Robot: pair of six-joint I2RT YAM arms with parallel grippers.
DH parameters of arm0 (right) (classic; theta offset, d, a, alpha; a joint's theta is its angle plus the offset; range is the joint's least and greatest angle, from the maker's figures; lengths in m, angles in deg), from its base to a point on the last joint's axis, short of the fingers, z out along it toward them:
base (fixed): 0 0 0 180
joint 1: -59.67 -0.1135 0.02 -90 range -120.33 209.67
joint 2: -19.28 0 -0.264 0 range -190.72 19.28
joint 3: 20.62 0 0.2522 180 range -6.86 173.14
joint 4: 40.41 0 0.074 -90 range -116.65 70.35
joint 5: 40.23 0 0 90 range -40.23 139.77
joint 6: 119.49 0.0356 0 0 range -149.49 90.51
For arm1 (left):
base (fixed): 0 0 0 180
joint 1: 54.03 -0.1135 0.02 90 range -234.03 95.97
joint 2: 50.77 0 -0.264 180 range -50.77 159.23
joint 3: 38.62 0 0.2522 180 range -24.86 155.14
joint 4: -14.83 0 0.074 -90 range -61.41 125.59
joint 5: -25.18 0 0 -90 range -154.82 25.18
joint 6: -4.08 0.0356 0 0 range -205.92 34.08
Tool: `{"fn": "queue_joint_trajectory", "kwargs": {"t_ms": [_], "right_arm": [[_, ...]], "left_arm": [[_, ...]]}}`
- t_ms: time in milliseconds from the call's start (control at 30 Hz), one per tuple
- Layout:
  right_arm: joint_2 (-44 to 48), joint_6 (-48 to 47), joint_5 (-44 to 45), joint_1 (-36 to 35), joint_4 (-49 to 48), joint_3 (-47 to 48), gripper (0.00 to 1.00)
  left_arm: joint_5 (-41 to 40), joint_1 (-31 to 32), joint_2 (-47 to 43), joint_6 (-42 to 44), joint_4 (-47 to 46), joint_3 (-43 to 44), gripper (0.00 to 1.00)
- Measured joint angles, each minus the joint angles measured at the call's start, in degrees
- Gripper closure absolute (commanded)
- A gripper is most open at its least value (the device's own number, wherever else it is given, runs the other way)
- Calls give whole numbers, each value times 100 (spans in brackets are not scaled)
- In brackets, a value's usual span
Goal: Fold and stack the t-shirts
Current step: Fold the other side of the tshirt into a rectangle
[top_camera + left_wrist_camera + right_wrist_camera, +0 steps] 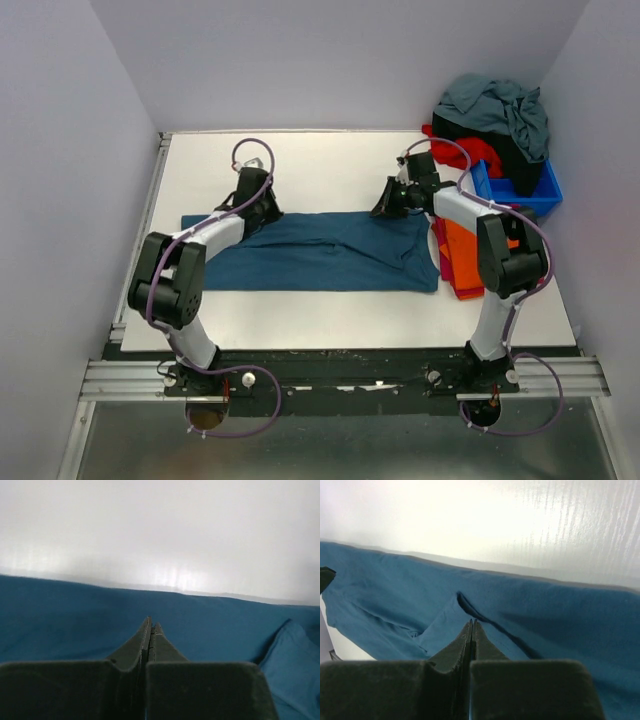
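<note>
A blue bin (522, 190) is sitting at the desk's (330, 165) far right, its inside mostly hidden under heaped shirts (492, 115). The teal shirt (320, 255) is lying flat mid-desk; left claw (151, 622) and right claw (472, 624) are each pressed together at its far edge, pinched cloth unclear.

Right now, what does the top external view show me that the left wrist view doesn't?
Only top external: both arms, the right hand, the orange shirt, the heaped shirts by the blue bin. Only left wrist: the left hand up close, seen shut; whether cloth is pinched is unclear. Both: the teal shirt on the white table.
</note>
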Motion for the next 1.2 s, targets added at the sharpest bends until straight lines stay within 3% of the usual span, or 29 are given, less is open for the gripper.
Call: {"fn": "queue_joint_trajectory", "kwargs": {"t_ms": [233, 500, 1200], "right_arm": [[-214, -101, 212, 0, 153, 291, 93], [-564, -146, 205, -7, 254, 450, 93], [-667, -144, -118, -37, 258, 448, 94]], "left_arm": [[280, 911, 1246, -146, -234, 1099, 100], [590, 1440, 2153, -221, -195, 2247, 100], [1591, 1517, 2959, 155, 319, 3027, 100]]}}
